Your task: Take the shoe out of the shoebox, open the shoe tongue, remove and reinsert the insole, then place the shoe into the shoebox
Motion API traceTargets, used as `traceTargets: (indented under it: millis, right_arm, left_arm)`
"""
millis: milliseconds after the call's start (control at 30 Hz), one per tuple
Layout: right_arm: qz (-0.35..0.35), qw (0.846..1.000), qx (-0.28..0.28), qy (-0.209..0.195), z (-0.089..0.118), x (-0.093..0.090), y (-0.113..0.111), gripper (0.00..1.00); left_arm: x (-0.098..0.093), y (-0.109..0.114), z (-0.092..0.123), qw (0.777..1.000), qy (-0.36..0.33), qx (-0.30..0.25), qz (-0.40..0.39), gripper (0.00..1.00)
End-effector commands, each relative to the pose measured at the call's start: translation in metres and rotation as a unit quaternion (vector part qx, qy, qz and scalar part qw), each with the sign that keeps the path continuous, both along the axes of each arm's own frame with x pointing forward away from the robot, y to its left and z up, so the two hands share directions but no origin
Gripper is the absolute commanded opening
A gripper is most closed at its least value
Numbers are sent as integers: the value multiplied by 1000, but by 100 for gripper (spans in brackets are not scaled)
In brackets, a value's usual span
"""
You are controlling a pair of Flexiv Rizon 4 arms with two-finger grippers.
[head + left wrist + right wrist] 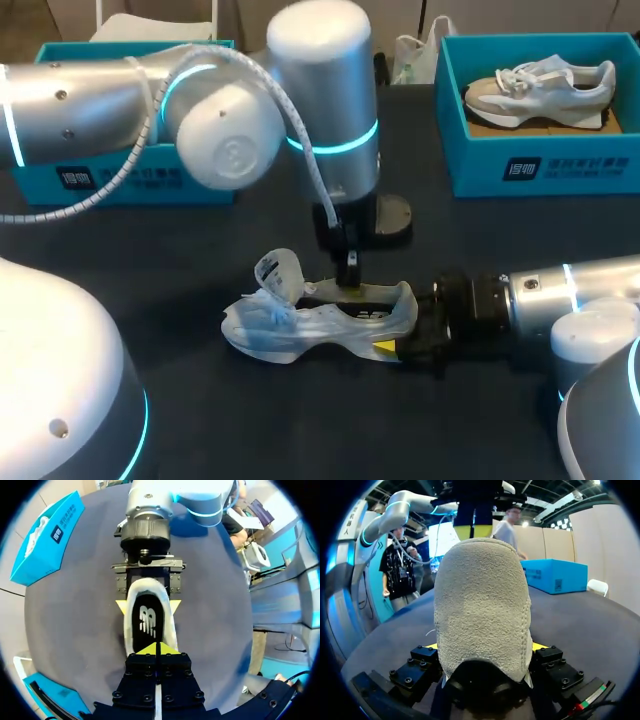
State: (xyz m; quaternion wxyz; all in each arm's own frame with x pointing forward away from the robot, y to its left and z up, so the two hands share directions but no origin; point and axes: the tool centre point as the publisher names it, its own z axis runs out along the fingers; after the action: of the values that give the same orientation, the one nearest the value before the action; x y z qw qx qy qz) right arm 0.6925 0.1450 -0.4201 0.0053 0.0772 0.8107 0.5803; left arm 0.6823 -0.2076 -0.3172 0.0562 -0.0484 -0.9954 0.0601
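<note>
Upper left of frame: open teal cardboard shoebox (120,178) at the back of the dark desk (150,262), nothing of the task visible in it.

L arm comes in from frame left and points straight down at mid-frame. L tool (350,285) is above the shoe opening, yellow tips pressed together w/ no gap. Can't tell if they pinch the black logo-printed insole (149,620), just rest on it, or don't touch it at all.

Centre: white mesh-and-suede sneaker (300,325) sits upright on the desk, outside both boxes, toe toward frame left. Its white padded tongue (280,272) is folded up and forward.

Just right of it: R tool (400,338) is clamped on the grey suede heel (480,605), one finger each side.

Upper right: second teal shoebox (540,165) holding a grey-white sneaker (540,88).

Handling, my read: shoe is light, upper soft and collapsible, and the heel counter is the stiffest bit, so a good anchor. Insole is thin, floppy foam, prob. best pinched at an edge near the heel and peeled up. Mesh may snag.
</note>
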Motion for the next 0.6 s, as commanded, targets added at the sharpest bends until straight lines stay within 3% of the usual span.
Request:
traceTargets:
  millis: [33,600]
  right_arm:
    - [-1,1000,-2,0,1,0,1,0]
    - [-1,1000,-2,0,1,0,1,0]
  left_arm:
    - [-7,-10,-14,1000,-11,-1,4,0]
    - [0,-19,-42,999,-45,0,14,0]
